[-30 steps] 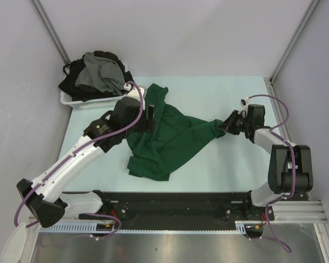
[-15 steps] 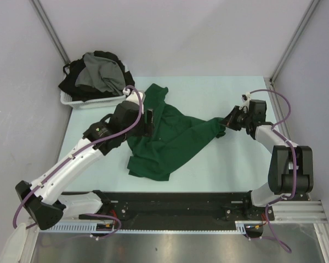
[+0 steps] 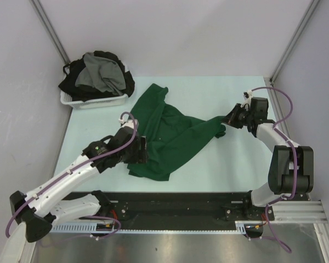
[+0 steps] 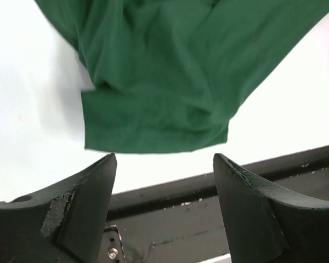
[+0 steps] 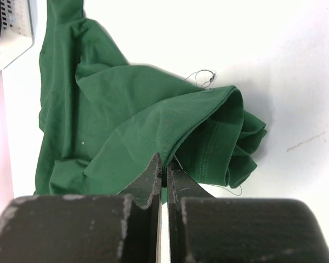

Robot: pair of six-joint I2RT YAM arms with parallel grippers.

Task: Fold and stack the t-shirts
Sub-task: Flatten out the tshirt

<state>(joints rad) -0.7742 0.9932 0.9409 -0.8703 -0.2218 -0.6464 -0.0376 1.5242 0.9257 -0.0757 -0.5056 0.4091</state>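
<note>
right gripper [image 5: 164, 162]: jaws pinched shut on a fold of the green t-shirt [image 3: 170, 137], at its right-hand tip, centre right of the top view
left gripper [image 4: 163, 160]: jaws wide apart, nothing between them. It hung over the shirt's lower-left hem; contact unclear
green t-shirt: crumpled, lay diagonally across the middle of the table [image 3: 236, 159] — right end drawn out to a point, one sleeve toward upper centre
other shirts: grey t-shirt [image 3: 101, 74] on black t-shirts [image 3: 71, 85], heaped in the white basket [image 3: 93, 102], upper left, apart from the green one
in the way: left gripper hid part of the hem in the top view
</note>
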